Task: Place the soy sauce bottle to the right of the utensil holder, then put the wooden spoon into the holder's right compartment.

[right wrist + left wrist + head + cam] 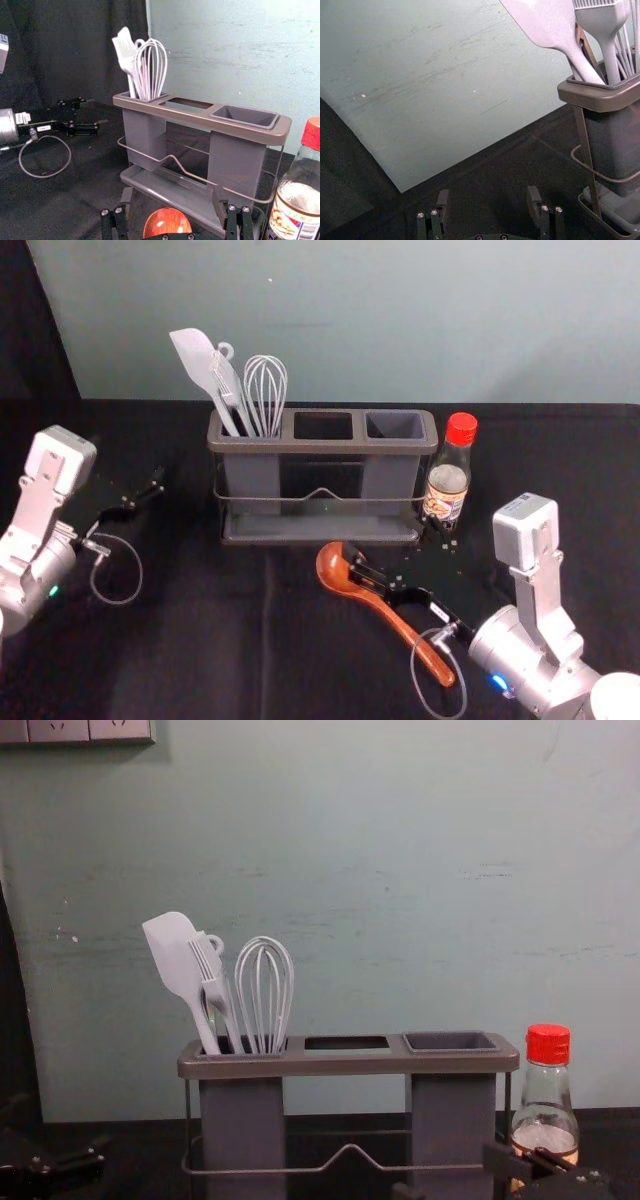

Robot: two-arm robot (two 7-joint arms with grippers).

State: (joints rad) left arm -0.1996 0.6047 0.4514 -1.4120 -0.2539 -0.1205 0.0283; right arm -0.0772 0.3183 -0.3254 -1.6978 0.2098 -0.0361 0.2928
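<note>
Right claw: I had the right claw in front of the holder's right half, its two fingers spread wide with nothing gripped, one of them crossing above the spoon near its bowl
Spoon: the glossy reddish-brown wooden spoon lay on the black-covered tabletop, its handle slanting toward me and to the right; I could not tell whether the finger touched it
Bottle: the clear glass soy sauce bottle with a red cap stood upright, just right of the holder
Holder: the grey plastic utensil holder had pale utensils in its left compartment
Left claw: my left claw was parked left of the holder, fingers wide apart
</note>
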